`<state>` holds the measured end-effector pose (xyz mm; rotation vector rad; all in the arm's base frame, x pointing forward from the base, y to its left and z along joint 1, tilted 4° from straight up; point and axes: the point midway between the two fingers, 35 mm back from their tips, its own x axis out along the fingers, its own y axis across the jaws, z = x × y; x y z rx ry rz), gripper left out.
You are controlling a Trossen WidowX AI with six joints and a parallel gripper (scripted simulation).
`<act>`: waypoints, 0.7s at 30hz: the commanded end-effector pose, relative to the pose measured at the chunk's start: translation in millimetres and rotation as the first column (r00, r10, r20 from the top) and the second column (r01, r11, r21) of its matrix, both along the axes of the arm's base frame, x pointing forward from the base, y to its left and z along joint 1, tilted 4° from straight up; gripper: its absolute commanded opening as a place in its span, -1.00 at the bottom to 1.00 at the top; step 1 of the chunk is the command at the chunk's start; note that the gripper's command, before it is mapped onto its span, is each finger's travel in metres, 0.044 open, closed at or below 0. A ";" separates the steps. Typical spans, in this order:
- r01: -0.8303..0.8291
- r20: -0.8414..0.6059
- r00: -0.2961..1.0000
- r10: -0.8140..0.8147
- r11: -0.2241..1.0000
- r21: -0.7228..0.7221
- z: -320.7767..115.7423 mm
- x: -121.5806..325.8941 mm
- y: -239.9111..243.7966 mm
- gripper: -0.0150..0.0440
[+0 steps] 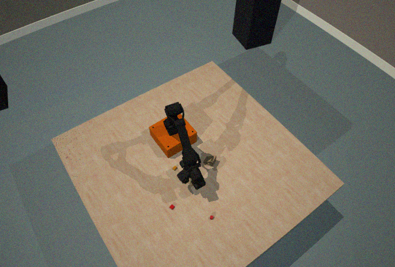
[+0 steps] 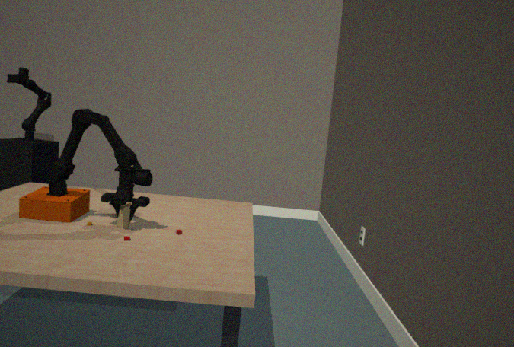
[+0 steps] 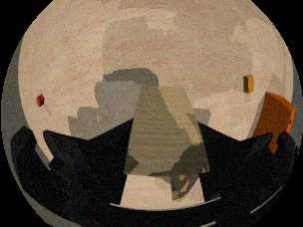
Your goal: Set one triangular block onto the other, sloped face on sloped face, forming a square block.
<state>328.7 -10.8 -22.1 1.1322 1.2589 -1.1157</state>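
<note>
My gripper [image 1: 191, 180] [image 2: 124, 218] [image 3: 162, 122] points down and is shut on one pale wooden triangular block [image 2: 123, 221] [image 3: 154, 136]. The fingers press on its two sides. In the exterior view this block's lower end is at or close to the table; I cannot tell if it touches. The top view hides it under the hand. The other triangular block [image 1: 209, 160] stands on the table beside the hand, partly shaded. In the wrist view a dark, mostly hidden shape under the held block looks like this other block.
Two small red cubes [image 1: 171, 206] [image 1: 211, 217] [image 2: 126, 238] [image 2: 179, 232] and a small yellow cube [image 1: 174, 167] [image 2: 89, 223] [image 3: 248, 84] lie on the table [image 1: 134, 226] [image 2: 200, 261]. The orange base [image 1: 160, 138] [image 2: 46, 208] [image 3: 271, 116] stands behind the hand.
</note>
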 end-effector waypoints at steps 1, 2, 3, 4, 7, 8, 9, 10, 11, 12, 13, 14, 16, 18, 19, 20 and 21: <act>0.000 -0.006 1.000 0.001 0.995 0.102 4.4 1.8 -6.8 -0.49; 0.000 -0.009 1.000 0.002 0.992 0.127 5.1 1.9 -8.5 -0.49; 0.000 -0.012 1.000 0.002 0.988 0.152 5.7 2.1 -10.3 -0.49; 0.000 -0.015 1.000 0.003 0.984 0.178 6.2 2.3 -12.0 -0.49; 0.001 -0.024 1.000 0.005 0.968 0.252 7.6 2.8 -17.4 -0.49; 0.001 -0.026 1.000 0.006 0.961 0.276 8.0 3.0 -19.2 -0.49; 0.002 -0.029 1.000 0.008 0.954 0.301 8.3 3.1 -21.0 -0.49; 0.002 -0.032 0.999 0.009 0.946 0.325 8.6 3.3 -22.8 -0.49; 0.003 -0.035 0.999 0.010 0.937 0.349 8.8 3.5 -24.6 -0.49; 0.004 -0.037 0.999 0.011 0.928 0.373 9.0 3.6 -26.4 -0.49; 0.005 -0.040 0.999 0.012 0.918 0.396 9.2 3.8 -28.2 -0.49; 0.005 -0.043 0.999 0.014 0.908 0.419 9.3 3.9 -30.1 -0.49; 0.007 -0.048 0.999 0.017 0.885 0.465 9.3 4.3 -33.7 -0.49; 0.010 -0.053 0.998 0.020 0.860 0.510 9.2 4.6 -37.4 -0.49; 0.011 -0.056 0.998 0.022 0.847 0.532 9.1 4.8 -39.2 -0.49; 0.012 -0.058 0.998 0.024 0.833 0.553 8.9 4.9 -41.0 -0.49; 0.014 -0.060 0.998 0.025 0.819 0.574 8.7 5.1 -42.8 -0.49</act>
